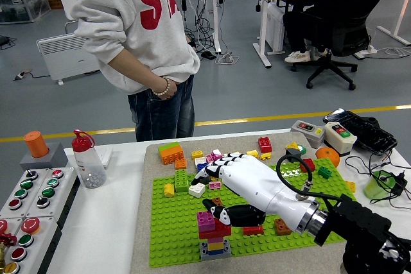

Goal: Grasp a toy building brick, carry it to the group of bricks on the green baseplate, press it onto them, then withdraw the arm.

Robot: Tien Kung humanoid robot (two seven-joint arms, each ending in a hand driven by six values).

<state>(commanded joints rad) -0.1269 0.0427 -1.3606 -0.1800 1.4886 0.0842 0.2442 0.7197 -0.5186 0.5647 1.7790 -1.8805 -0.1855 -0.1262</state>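
Over the green baseplate (168, 235), right hand (241, 178) rises and draws back from brick stack (214, 232), fingers spread, apparently holding nothing. Grasp and carry are done.

Glossy plastic hand (241, 181), studded baseplate (176, 226)

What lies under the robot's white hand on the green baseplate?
Under the right hand, green baseplate studs show near the thumb, with a white brick at its fingertips and a brick stack beside it. Whatever sits beneath the palm is covered.
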